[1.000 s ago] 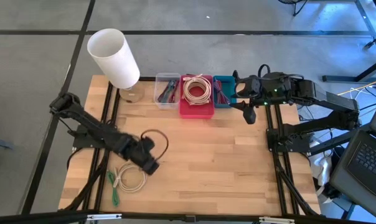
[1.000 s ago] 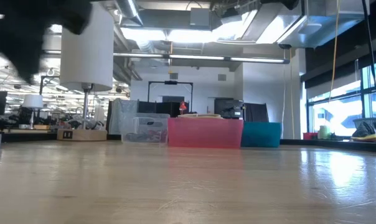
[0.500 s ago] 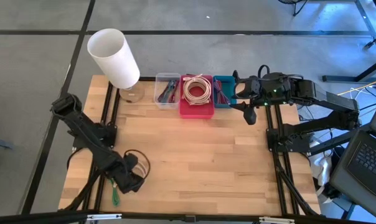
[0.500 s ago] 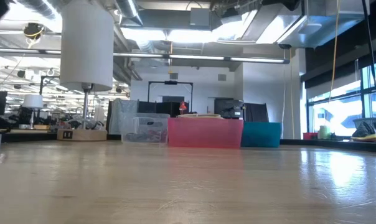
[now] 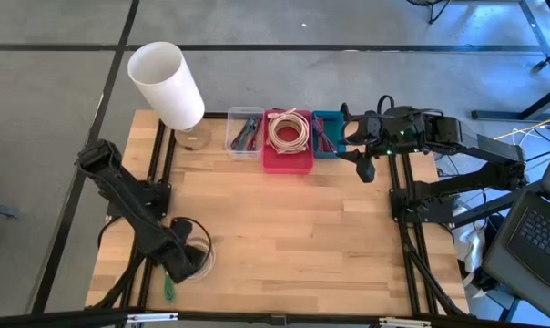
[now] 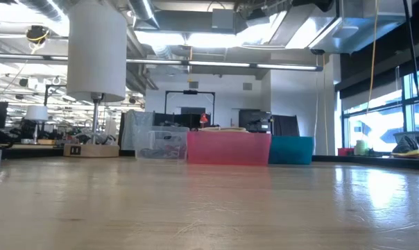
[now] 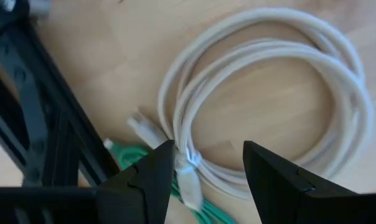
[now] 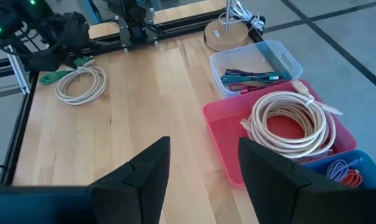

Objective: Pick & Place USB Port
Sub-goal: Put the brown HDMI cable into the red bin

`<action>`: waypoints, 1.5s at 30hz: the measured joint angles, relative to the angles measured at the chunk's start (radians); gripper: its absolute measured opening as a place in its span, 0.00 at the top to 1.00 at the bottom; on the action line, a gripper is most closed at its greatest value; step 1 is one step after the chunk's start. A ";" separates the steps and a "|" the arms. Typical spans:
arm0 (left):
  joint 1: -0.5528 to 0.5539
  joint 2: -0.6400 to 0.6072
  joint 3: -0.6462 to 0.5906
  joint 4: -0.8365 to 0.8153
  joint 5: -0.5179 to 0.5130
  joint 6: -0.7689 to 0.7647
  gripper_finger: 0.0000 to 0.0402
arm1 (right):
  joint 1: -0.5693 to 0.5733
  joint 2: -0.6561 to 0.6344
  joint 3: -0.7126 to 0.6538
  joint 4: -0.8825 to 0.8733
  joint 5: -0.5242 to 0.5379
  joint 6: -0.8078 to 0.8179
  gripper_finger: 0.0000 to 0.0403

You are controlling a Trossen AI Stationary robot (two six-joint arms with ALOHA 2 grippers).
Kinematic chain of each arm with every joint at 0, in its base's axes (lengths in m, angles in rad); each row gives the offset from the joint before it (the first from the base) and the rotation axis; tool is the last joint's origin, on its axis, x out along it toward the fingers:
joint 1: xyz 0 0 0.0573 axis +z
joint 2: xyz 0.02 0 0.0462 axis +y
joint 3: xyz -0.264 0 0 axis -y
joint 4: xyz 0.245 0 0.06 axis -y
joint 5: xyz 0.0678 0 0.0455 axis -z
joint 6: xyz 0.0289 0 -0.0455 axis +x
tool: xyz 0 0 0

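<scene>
I see my left gripper [image 7: 203, 165], fingers spread, over the white cable coil [image 7: 269, 106] and green cable [image 7: 138, 155] at the near left, while my right gripper [image 8: 200, 162], spread, waits beside the far bins [image 5: 287, 157].

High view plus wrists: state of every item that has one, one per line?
left pincer: open, poised over the white cable coil, nothing held
right pincer: open, empty, parked near the bins
white cable coil: coiled, tied, flat on the table
green cable: loose beside the coil
clear bin: holds coloured cables
red bin: holds a cream cable coil
blue bin: holds cables
lamp: upright; lit or not, cannot tell
</scene>
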 joint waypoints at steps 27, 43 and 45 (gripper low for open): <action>0.136 0.267 -0.002 0.048 -0.011 0.402 0.96 | 0.000 0.001 0.000 0.009 -0.007 0.030 0.52; 0.516 -0.068 0.048 0.183 -0.542 0.850 0.97 | -0.002 -0.011 0.000 0.008 0.053 0.029 0.52; 0.607 -0.077 0.048 0.260 -0.535 1.006 0.97 | -0.002 -0.023 0.000 0.002 0.058 0.030 0.52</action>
